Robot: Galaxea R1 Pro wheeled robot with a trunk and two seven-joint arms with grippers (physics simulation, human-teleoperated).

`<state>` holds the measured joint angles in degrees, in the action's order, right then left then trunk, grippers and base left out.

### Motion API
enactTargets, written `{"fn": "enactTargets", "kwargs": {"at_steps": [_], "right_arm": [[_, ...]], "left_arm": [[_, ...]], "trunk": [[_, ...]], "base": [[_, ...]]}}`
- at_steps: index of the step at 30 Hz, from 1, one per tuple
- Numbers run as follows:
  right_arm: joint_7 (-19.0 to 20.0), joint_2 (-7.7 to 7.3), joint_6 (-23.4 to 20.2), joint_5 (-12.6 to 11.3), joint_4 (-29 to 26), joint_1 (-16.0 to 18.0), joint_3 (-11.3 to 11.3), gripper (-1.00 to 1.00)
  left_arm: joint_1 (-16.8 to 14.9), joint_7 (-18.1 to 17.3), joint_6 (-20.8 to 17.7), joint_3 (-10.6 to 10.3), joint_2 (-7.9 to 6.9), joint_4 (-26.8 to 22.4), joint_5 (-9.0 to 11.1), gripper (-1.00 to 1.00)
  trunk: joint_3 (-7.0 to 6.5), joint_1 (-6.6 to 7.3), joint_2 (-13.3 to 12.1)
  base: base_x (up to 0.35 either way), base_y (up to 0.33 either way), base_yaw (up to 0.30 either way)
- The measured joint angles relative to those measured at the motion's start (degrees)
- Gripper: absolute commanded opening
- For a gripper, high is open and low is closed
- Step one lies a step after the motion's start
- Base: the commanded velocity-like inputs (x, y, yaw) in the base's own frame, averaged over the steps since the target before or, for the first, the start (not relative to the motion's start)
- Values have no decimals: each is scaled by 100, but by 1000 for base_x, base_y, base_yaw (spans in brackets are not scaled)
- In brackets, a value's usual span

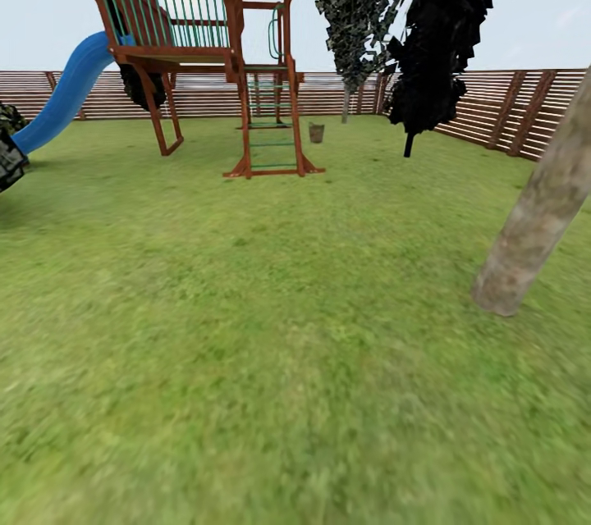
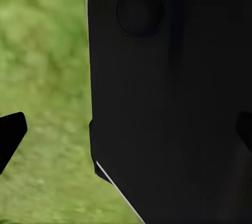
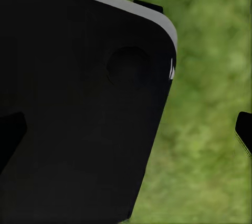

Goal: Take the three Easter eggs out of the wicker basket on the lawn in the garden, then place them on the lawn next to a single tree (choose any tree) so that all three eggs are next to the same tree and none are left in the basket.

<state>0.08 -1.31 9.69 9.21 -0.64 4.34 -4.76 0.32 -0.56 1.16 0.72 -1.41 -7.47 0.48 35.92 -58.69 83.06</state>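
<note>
Head view first: the small round bucket-shaped wicker basket [image 1: 316,132] of grey-brown twigs is standing far off on the wide mottled green lawn [image 1: 246,328], just beside the right foot of the brown wooden play frame [image 1: 205,41] with its green-runged wooden ladder and blue slide [image 1: 61,98]. No eggs are visible at this range; whether they are lying inside the basket is too small to tell. The step in hand looks like the drive toward the basket, and doing it well means steering slightly right of centre, keeping the frame's ladder legs to the left and stopping with the basket within reach of an arm. The pale grey-brown leaning trunk [image 1: 538,213] is standing near on the right, a handy tree for the eggs later, but the base should be passing clear of it. Farther back, a thin black-trunked tree [image 1: 435,41] and a grey-green one [image 1: 357,8] are rising before the brown slatted fence [image 1: 509,111]; neither is blocking the straight path.

Left wrist view: the left gripper [image 2: 126,129] is pointing at a dark body panel with blurred grass beside it; its fingertips are sitting at opposite edges, spread apart and holding nothing.

Right wrist view: the right gripper [image 3: 126,129] is likewise spread wide and empty, facing dark panel and grass.
</note>
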Motion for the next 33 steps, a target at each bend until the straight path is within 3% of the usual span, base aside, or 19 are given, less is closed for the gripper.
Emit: {"fn": "enactTargets", "kwargs": {"at_steps": [33], "right_arm": [[32, 9, -17, -52, 8, 2, 0, 100]], "left_arm": [[0, 0, 0, 0, 0, 0, -4, 100]], "trunk": [[0, 0, 0]], "base": [[342, 108, -228]]}}
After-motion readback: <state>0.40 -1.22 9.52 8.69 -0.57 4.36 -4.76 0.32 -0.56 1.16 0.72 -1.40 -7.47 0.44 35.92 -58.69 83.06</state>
